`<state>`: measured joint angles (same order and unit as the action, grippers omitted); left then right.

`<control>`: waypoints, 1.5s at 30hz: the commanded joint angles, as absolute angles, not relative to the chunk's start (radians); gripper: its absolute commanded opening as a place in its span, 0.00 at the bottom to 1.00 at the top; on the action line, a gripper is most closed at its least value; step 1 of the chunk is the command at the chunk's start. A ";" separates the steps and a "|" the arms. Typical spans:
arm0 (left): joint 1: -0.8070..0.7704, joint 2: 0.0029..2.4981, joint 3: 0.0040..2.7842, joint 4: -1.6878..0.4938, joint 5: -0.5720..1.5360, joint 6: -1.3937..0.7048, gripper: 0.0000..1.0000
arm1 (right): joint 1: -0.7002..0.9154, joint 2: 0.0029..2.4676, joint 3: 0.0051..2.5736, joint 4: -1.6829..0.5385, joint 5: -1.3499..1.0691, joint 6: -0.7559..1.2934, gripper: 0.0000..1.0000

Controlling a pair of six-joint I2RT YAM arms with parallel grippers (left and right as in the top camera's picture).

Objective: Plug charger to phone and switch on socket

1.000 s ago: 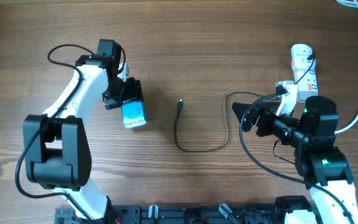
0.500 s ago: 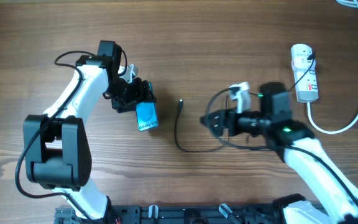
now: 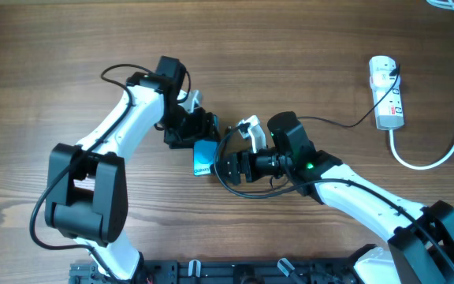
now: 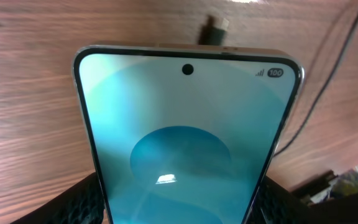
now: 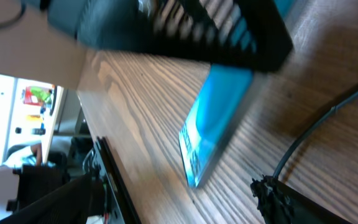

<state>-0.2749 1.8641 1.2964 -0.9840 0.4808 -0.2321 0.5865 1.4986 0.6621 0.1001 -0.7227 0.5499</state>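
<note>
Our left fingers [image 4: 82, 202] pinch the phone [image 3: 204, 158] by its sides near the middle of the desk [image 3: 46, 47]. The charger [image 4: 215, 26] tip lies just beyond the phone's end. Our right fingers [image 5: 278, 196] stand spread beside the phone. The socket [image 3: 386, 99] lies near the far right corner.

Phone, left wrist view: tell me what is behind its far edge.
The charger's plug shows just behind the phone, over the wooden table. The phone's edge covers the plug's near end, so contact cannot be told.
</note>
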 commanded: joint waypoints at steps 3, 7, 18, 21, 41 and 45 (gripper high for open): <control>-0.308 1.815 1.296 -0.985 0.616 -0.248 0.71 | 0.592 1.510 0.690 0.121 -0.664 0.641 0.87; -0.317 1.775 1.296 -0.983 0.625 -0.247 0.71 | 0.593 1.511 0.690 0.127 -0.644 0.675 0.85; -0.388 1.698 1.296 -0.973 0.605 -0.244 0.72 | 0.593 1.516 0.690 0.167 -0.581 0.729 0.45; -0.411 1.698 1.296 -0.958 0.561 -0.244 0.74 | 0.593 1.516 0.690 0.196 -0.581 0.763 0.29; -0.408 1.695 1.296 -0.905 0.548 -0.239 1.00 | 0.582 1.513 0.690 0.209 -0.614 0.776 0.04; -0.334 1.663 1.296 -0.903 0.598 -0.231 0.97 | 0.517 1.513 0.690 0.271 -0.759 0.760 0.04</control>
